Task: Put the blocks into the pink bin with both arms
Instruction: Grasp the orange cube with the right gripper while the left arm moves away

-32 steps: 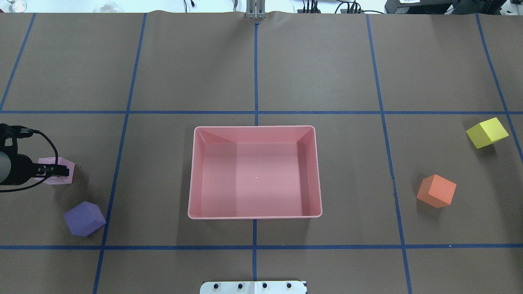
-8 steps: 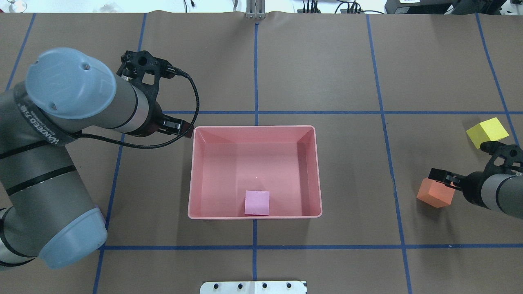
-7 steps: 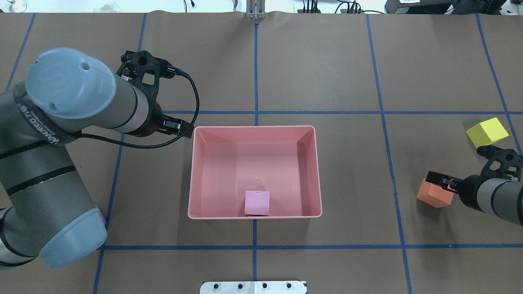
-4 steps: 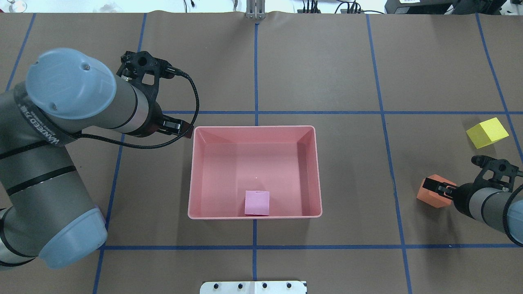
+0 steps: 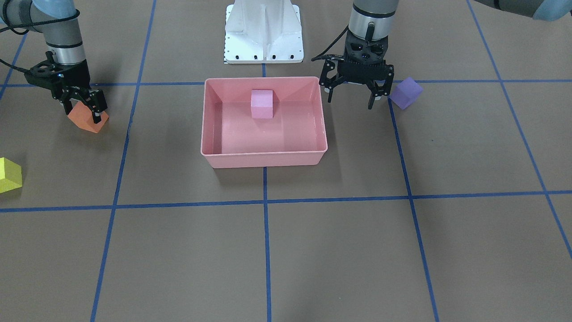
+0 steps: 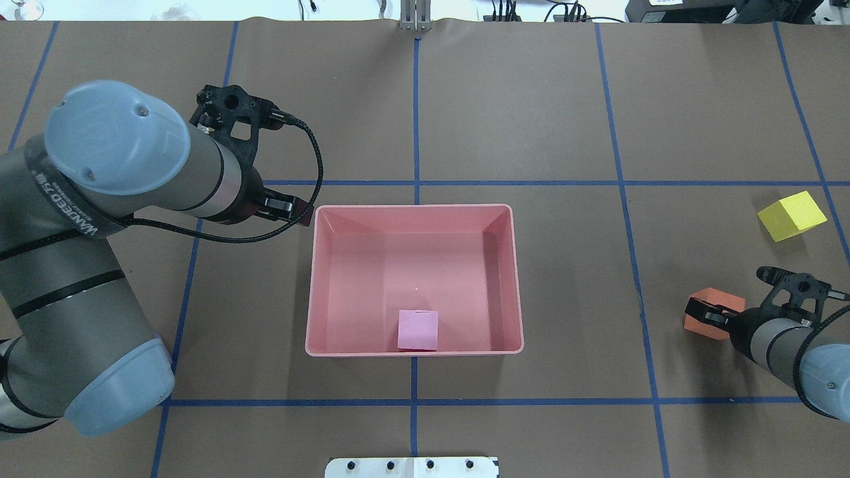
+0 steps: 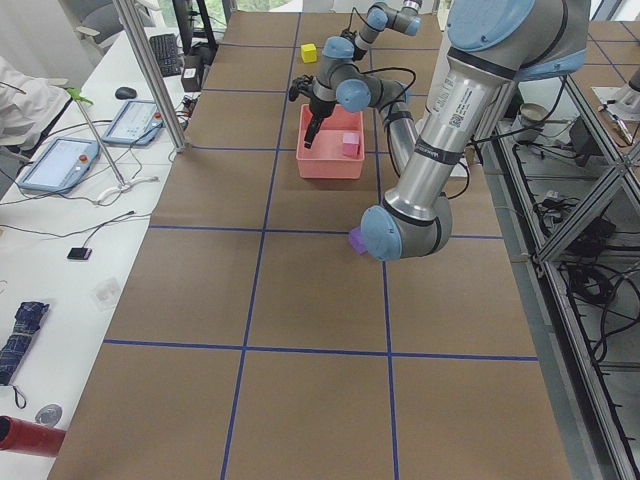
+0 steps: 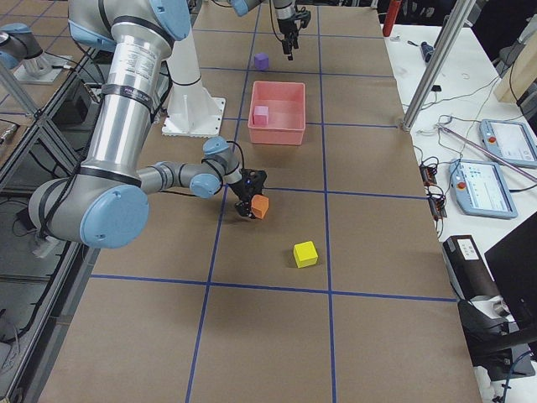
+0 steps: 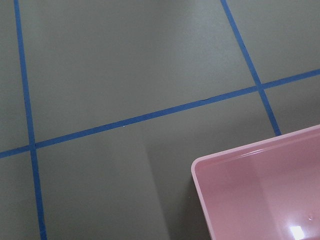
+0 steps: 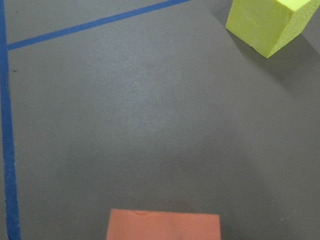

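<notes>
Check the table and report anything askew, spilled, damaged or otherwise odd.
Nothing is spilled or damaged. Only mild oddity: the purple block, orange block and yellow block sit skewed to the blue tape grid, while the light pink block lies square inside the pink bin.

A brown-grey table fills most of the frame, seen from above. Blue tape lines cross it: one long slanted line, one down the left side, one at upper right. A rounded corner of the pink bin sits at lower right, its glossy floor catching a small glare.
</notes>
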Robot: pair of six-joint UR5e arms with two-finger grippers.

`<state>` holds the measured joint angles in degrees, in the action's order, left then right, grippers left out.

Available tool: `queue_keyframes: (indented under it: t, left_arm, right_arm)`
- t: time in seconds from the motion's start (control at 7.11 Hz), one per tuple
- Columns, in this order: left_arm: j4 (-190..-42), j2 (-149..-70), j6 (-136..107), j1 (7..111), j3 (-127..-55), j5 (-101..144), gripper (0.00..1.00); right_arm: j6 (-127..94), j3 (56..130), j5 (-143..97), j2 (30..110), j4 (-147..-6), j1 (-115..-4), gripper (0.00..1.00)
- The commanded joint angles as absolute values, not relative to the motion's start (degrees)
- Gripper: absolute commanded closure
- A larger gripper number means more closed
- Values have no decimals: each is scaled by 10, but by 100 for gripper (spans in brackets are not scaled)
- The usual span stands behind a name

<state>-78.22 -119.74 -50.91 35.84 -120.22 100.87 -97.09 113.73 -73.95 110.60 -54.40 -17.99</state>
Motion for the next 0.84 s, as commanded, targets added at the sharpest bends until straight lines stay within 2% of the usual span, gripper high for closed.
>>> queue_keyframes:
  t: [0.0,0.42,0.56,0.7]
  left_arm:
    - [-786,-1187,-451,393,-1201,1019,0]
    - [-795,-1073,-210,567,-1200,1170,0]
    - [-849,-1013,-178,577,-1199,1171,0]
    - [-970,-918,-176,577,-1198,1171,0]
  right_arm:
    - [-969,1152,-731,1105,-544,-176,100]
    - [-905,1210,-779,1097,-545,-219,100]
    - [-892,1214,-799,1077,-545,-234,100]
    - [-881,1216,-804,1041,-571,-247,100]
